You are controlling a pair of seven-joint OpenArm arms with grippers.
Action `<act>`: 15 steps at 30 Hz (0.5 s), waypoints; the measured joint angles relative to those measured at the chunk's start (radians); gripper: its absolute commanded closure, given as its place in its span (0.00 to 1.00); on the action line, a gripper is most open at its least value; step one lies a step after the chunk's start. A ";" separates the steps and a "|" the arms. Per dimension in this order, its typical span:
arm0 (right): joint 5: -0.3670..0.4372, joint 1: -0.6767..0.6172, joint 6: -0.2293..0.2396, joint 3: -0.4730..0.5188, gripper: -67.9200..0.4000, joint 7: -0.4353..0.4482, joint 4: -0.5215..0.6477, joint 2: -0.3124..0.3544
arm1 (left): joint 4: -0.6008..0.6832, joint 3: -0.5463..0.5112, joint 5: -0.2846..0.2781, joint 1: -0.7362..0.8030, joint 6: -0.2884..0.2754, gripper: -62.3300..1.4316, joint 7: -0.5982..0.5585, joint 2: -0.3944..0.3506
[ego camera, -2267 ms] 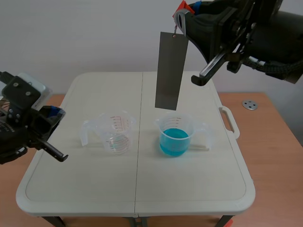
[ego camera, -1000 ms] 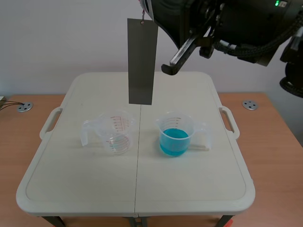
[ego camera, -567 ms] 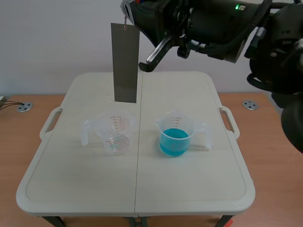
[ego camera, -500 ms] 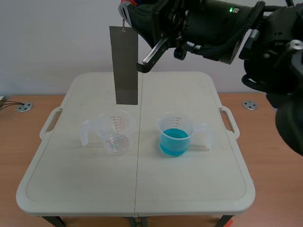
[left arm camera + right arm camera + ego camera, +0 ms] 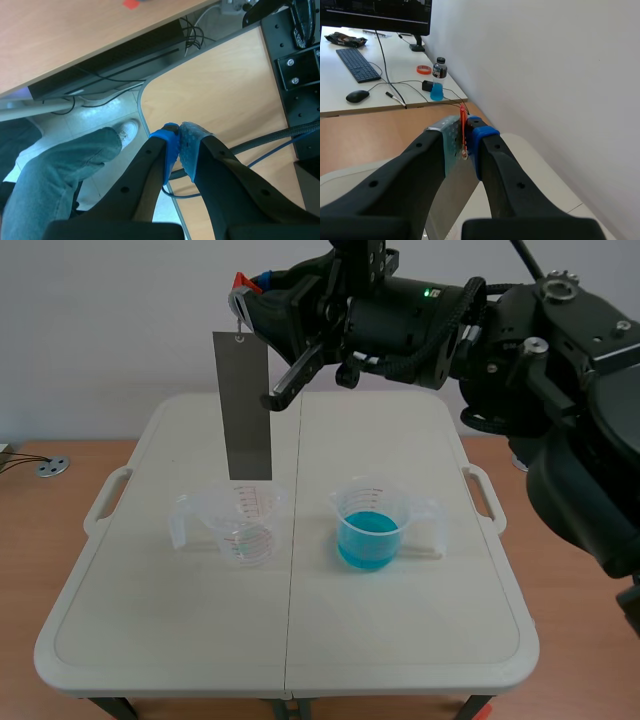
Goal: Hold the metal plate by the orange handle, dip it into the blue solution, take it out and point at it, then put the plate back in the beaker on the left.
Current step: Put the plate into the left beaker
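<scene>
The right pincer [image 5: 465,137] is clamped on the orange handle [image 5: 463,116], so the plate [image 5: 243,405] hangs just above the clear beaker [image 5: 243,530]; it looks stiff, light and swingy, best held by that handle, while the left pincer [image 5: 178,142] is pressed together.

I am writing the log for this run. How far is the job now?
Done: the right end effector grips the orange handle, and the metal plate hangs out of the blue solution. In hand: the plate's lower edge is near the rim of the left beaker. Left: lower it in and release. Whether dipping and pointing happened cannot be seen.
</scene>
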 measured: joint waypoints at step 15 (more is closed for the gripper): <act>-0.008 0.066 -0.004 -0.053 0.98 0.023 -0.173 -0.043 | 0.000 0.000 0.000 -0.005 0.000 0.95 0.000 0.000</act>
